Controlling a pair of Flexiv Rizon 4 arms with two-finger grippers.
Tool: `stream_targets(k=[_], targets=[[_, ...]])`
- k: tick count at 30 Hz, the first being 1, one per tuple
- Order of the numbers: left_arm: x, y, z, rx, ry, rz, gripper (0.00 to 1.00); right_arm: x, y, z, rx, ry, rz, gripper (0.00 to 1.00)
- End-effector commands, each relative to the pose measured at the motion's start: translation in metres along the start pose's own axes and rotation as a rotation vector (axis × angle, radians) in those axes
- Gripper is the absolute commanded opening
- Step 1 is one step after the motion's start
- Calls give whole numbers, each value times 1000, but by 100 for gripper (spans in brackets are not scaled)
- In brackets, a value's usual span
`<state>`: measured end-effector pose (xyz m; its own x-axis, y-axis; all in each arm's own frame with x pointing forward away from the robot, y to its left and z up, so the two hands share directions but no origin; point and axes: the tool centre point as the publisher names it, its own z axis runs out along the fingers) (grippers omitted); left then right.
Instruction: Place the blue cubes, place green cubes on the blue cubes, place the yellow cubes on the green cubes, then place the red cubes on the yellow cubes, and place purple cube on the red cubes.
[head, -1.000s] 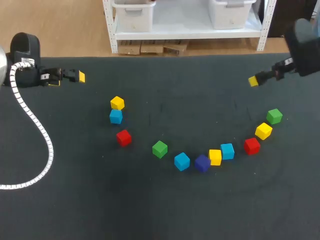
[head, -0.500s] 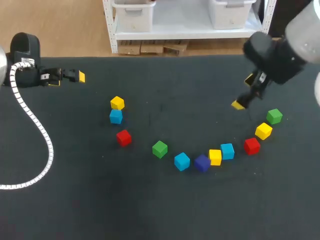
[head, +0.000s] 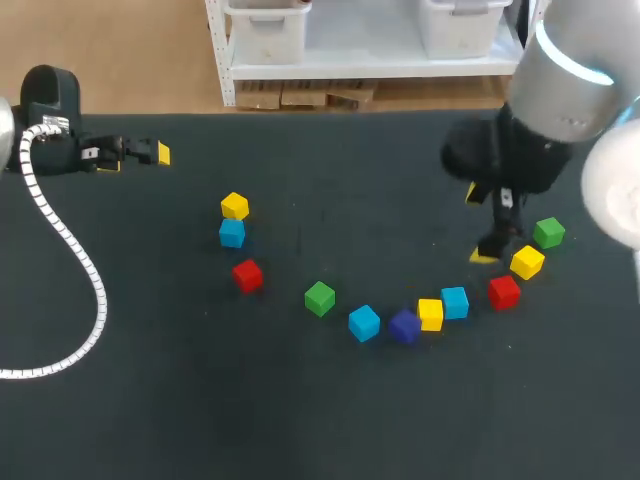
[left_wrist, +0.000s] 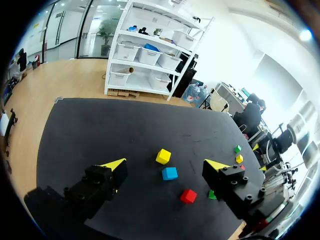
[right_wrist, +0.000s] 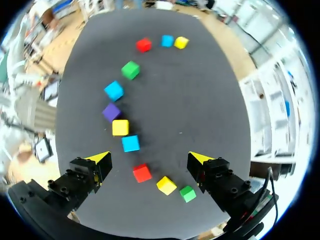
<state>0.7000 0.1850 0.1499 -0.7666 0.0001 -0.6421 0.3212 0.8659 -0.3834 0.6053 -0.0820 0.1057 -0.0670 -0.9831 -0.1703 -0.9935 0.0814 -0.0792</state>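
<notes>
My left gripper (head: 150, 153) hangs over the far left edge of the black table (head: 150, 400), its fingers spread wide with nothing between them. A ribbed white cable (head: 70, 250) trails from that arm across the cloth.

Well apart from it, toward the middle, lies the first yellow cube (head: 234, 206), with the first blue cube (head: 232, 233) just beside it on the near side. The first red cube (head: 247, 275) sits a little nearer still.

From there the blocks curve in an arc: the first green cube (head: 319, 298), the second blue cube (head: 364, 323), then the purple cube (head: 404, 326). The purple cube is close against the second yellow cube (head: 430, 314), which is close against the third blue cube (head: 455, 302). The arc rises through the second red cube (head: 504, 292) and the third yellow cube (head: 527, 262) to the second green cube (head: 548, 233).

My right gripper (right_wrist: 150, 160) points down over this right end, released and holding nothing. In its own view the last red, yellow and green cubes lie on the table between its parted fingers, none of them touched. No cube is stacked on another.
</notes>
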Motion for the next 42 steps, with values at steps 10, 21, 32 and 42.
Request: stream_targets(k=[10,21,32,42], targets=[[0,0,0,0,0,0,100,1,27,30,-131,128,-178,100],[0,0,0,0,0,0,100,4,51,68,-194,106,-128,100],[0,0,0,0,0,0,100,10,48,98,-185,142,-117,100],[0,0,0,0,0,0,100,9,39,107,-159,137,-104,100]])
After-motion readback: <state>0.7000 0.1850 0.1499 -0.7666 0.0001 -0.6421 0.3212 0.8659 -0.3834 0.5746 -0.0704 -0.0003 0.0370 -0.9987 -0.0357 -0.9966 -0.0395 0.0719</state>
